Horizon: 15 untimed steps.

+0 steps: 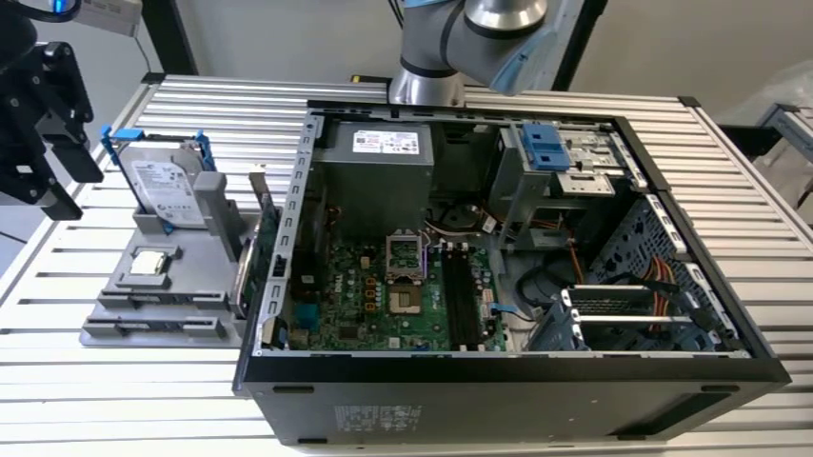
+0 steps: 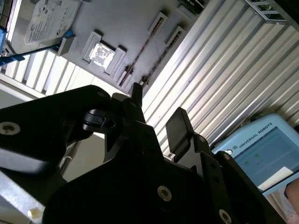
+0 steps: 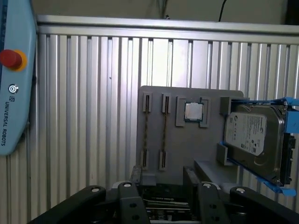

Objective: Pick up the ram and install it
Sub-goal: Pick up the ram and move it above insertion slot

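While your gripper (image 1: 61,181) hangs spread and empty, the ram (image 1: 163,299) sits at five o'clock from it in the exterior view, long axis nine-to-three.

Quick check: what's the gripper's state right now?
Gripper: open, holding nothing; the ram lies in the gray tray.

In the exterior view the arm (image 1: 489,24) runs off the top edge of the frame. In the first wrist view the two ram sticks (image 3: 146,133) show edge-on as thin lines, their chips too small to tell, and the gripper (image 3: 162,173) covers part of a card (image 3: 163,201).
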Motion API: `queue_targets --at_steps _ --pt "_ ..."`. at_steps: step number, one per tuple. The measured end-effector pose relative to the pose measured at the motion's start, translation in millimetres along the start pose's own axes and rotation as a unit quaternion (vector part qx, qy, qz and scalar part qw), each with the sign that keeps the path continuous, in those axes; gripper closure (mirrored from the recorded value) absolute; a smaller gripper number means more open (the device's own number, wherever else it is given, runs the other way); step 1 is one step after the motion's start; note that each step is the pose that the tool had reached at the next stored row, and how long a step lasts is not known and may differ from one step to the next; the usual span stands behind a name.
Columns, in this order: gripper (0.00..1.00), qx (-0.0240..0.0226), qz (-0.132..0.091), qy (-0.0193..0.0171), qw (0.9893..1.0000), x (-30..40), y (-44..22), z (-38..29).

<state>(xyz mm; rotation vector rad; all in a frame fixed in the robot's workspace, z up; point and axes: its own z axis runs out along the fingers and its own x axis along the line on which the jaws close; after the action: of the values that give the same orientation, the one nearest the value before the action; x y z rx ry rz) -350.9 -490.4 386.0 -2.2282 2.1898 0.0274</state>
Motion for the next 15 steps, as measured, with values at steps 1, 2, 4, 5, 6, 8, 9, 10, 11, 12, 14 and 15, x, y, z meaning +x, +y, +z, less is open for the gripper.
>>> queue_targets --at_steps 1,2,4,5,6,8,9,10,11,12,14,15 --pt "0.0 0.0 0.0 0.0 1.0 0.0 0.0 0.0" --pt "0.0 -0.0001 0.0 0.0001 1.0 0.0 0.0 0.0" --pt "0.0 0.0 0.0 0.0 1.0 0.0 0.0 0.6" --pt "0.0 0.0 0.0 0.0 1.0 0.0 0.0 1.0" --pt "0.0 0.0 0.0 0.0 1.0 0.0 0.0 1.4" --pt "0.0 0.0 0.0 0.0 1.0 0.1 0.0 2.3" --pt "0.0 0.0 0.0 0.0 1.0 0.1 0.0 2.8" --pt "0.0 0.0 0.0 0.0001 1.0 0.1 0.0 3.3" --pt "0.0 0.0 0.0 0.0 1.0 0.1 0.0 4.0" --pt "0.0 0.0 0.0 0.0 1.0 0.1 0.0 4.5" --pt "0.0 -0.0001 0.0 0.0 1.0 0.2 0.0 5.6" --pt "0.0 0.0 0.0 0.0 1.0 0.2 0.0 6.2"
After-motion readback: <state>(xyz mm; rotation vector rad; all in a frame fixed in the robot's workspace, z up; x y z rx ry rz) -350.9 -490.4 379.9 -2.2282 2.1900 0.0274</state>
